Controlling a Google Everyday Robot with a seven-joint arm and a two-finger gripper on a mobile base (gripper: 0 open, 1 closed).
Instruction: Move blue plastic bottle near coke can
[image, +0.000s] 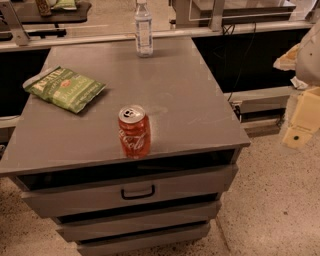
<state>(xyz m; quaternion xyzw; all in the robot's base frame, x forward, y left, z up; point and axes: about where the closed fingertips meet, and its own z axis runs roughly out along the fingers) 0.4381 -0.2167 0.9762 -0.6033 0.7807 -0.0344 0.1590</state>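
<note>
The blue plastic bottle (143, 30) stands upright at the far edge of the grey table (190, 100), clear with a white cap and a pale label. The coke can (134, 131) stands upright near the table's front edge, red with white script and a silver top. The two stand far apart, the bottle behind the can. My gripper (300, 120) shows as pale cream parts at the right edge of the view. It is off the table, to the right of both and touching neither.
A green chip bag (64, 88) lies on the table's left side. Drawers with a dark handle (137, 192) sit under the tabletop. A rail and cables run behind the table; speckled floor lies to the right.
</note>
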